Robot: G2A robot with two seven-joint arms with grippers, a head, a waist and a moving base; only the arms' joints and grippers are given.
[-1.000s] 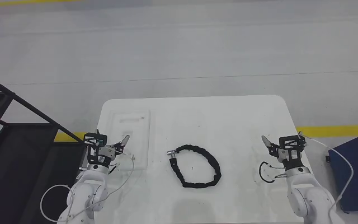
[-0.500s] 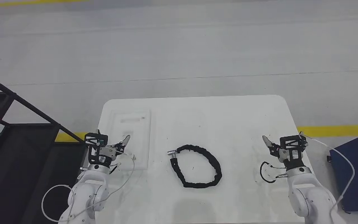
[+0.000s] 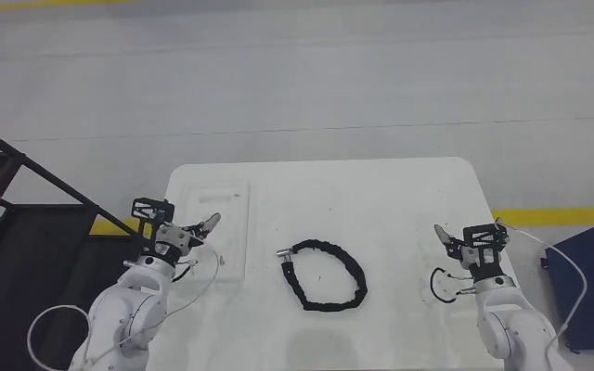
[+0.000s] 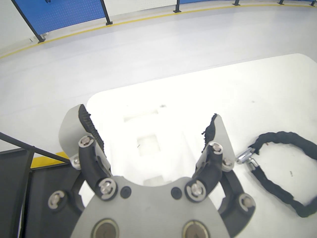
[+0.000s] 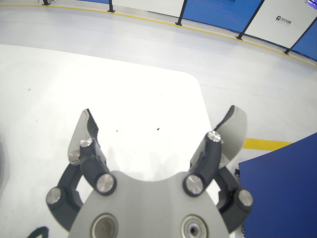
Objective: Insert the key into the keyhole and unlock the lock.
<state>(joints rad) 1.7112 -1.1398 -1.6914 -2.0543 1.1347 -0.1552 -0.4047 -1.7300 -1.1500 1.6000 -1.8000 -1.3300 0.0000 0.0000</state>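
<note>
One white bench (image 3: 408, 204) with rounded corners takes up the lower middle of the top view. On its left part lies a pale tray (image 3: 218, 232) with shallow square recesses, its long side running up and down the frame.

Just right of the tray and apart from it, near the bench's centre, the lock (image 3: 325, 275) lies flat as a black sleeved loop. Its two ends meet at the loop's upper left, where a bright metal end (image 3: 284, 251) points toward the tray. Whether a key sits there is too small to tell.

The left tool (image 3: 181, 223) is at the lower left of the top view, over the bench's left edge and beside the tray. Its fingers (image 4: 86, 122) are spread wide and it is empty.

The right tool (image 3: 471, 232) is at the lower right, close to the bench's right edge and well apart from the lock. It is likewise spread wide and empty, with dark ribbed pads (image 5: 92, 125) facing inward.

A thin black cable (image 3: 443, 286) curls on the bench just below and left of the right tool.
</note>
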